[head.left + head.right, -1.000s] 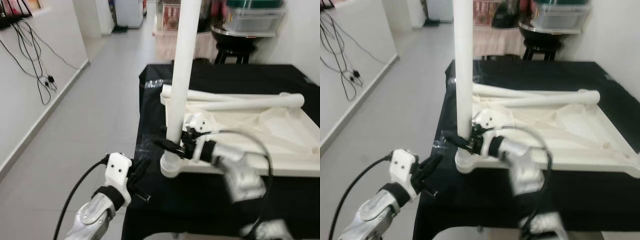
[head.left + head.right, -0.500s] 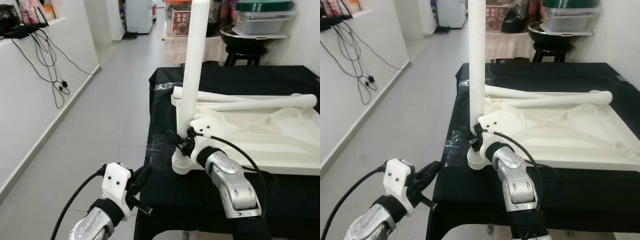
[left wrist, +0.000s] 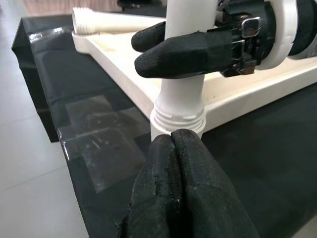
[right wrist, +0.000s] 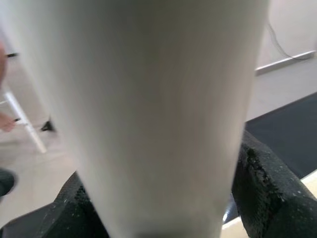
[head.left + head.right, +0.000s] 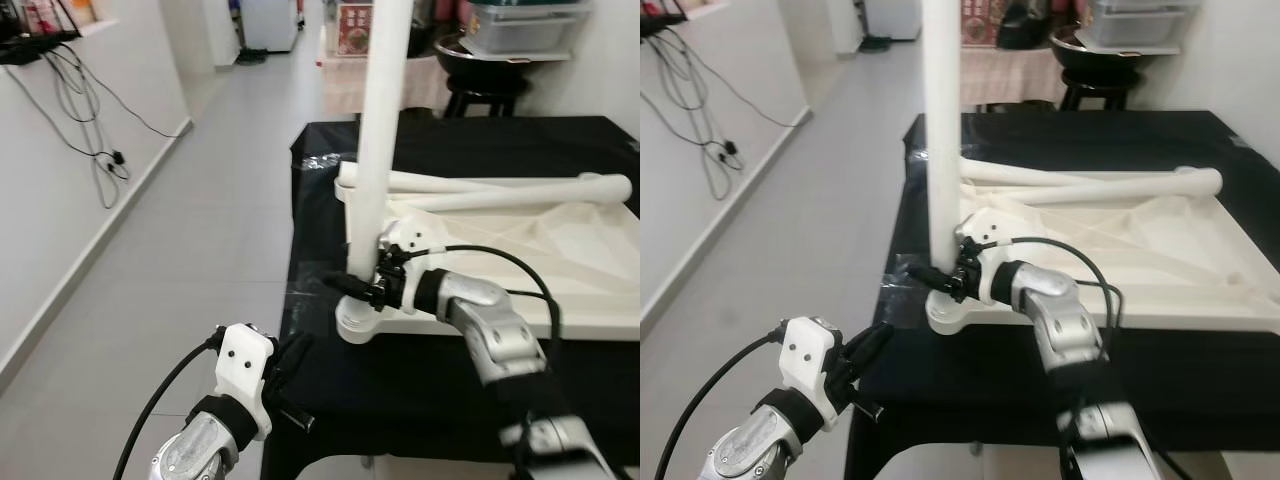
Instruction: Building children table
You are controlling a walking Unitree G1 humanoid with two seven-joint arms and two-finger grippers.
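Left eye view shows the white upright leg standing in the corner socket of the upturned white tabletop, which lies on a black-covered table. The right gripper clasps this leg low, just above the socket. The left gripper, fingers pressed together and holding nothing, hangs beside the table edge. Two more legs lie on the tabletop.

White leg — black cloth
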